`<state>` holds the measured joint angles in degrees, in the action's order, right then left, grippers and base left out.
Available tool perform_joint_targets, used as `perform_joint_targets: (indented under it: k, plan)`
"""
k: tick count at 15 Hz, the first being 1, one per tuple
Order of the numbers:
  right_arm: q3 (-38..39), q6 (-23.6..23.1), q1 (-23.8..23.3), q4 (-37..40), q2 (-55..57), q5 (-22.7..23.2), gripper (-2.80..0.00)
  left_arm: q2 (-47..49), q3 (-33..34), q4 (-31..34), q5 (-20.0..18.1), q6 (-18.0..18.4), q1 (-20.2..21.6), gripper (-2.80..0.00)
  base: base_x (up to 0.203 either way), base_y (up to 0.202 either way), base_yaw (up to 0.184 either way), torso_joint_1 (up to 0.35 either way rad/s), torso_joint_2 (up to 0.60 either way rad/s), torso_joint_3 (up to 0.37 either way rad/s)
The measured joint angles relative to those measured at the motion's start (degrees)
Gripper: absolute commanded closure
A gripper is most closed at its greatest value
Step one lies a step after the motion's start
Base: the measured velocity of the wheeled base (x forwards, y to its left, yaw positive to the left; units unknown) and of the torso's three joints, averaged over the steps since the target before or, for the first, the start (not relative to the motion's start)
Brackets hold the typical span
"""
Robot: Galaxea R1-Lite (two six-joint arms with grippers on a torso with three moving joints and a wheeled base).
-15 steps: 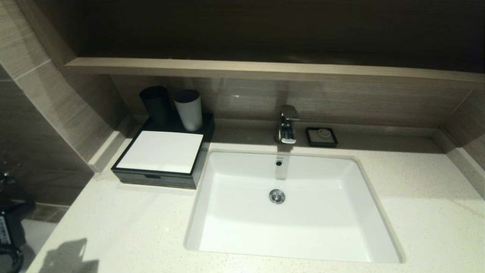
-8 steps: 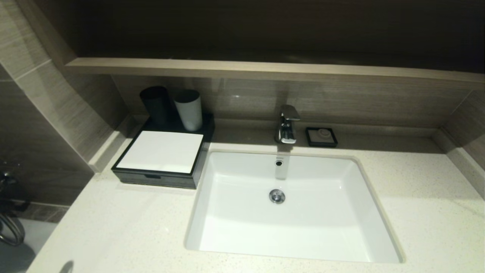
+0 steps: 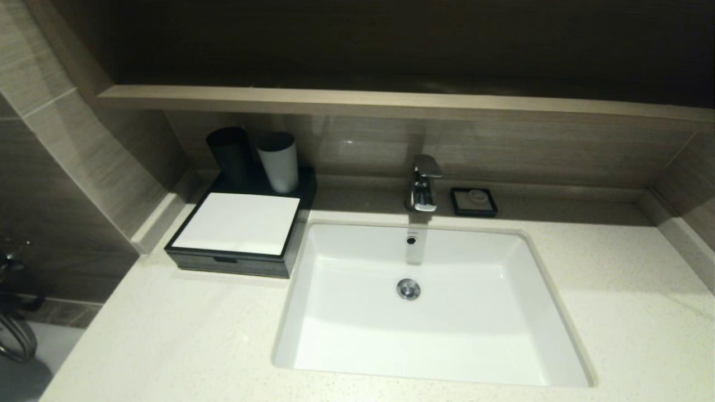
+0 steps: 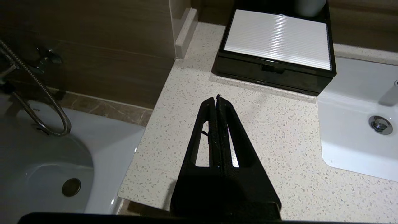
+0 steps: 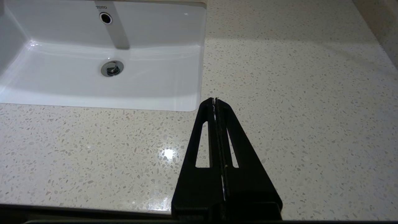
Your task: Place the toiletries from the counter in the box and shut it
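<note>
The black box with its white top panel sits at the back left of the speckled counter, its front drawer pushed in. It also shows in the left wrist view. No sachets or slim sleeves show on the counter in any view. My left gripper is shut and empty, held over the counter's left part, in front of the box. My right gripper is shut and empty, over the counter right of the basin. Neither gripper shows in the head view.
A white basin is set in the counter's middle, with a chrome tap behind it. A black cup and a white cup stand on the box's back. A small black soap dish sits right of the tap. A bathtub lies beyond the counter's left edge.
The dark arm part and its shadow at the lower left of the head view have withdrawn out of view. Box and counter are unchanged.
</note>
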<state>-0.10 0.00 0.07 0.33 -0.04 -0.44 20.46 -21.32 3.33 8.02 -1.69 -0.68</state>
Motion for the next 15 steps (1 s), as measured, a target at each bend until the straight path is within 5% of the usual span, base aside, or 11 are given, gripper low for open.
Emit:
perform_joint_targets:
  k: [15]
  plan:
    - [0.0,0.0,0.0,0.0,0.0,0.0,0.00,-14.7,6.2,-1.5,1.0,6.3,0.7,0.00,0.000,0.000,0.000,0.000,0.00,0.000]
